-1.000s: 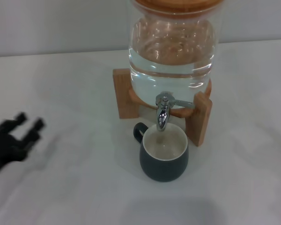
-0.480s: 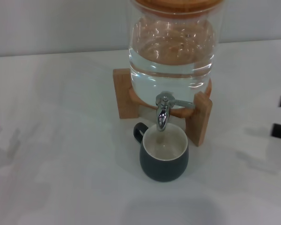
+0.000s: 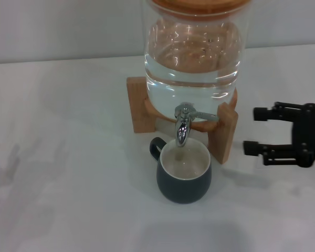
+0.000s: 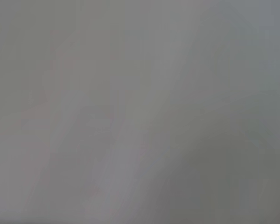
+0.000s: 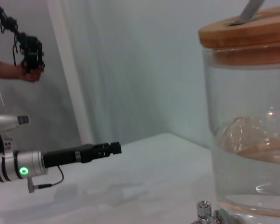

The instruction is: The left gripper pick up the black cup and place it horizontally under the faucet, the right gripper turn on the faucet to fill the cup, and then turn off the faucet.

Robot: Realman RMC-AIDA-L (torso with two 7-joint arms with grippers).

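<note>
Since the earlier frame, right gripper (image 3: 250, 130) has advanced leftward toward faucet (image 3: 182, 125) — jaws released; black cup (image 3: 183, 171) stands beneath the spout, ready for filling.

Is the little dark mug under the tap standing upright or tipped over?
Upright. The black cup sits on its base on the table, its cream inside facing up under the faucet spout.

cups: 1 (image 3: 183, 176) | faucets: 1 (image 3: 182, 125) | jars: 1 (image 3: 193, 58) | wooden stands: 1 (image 3: 138, 105) | pincers: 2 (image 3: 255, 131) (image 5: 113, 148)
</note>
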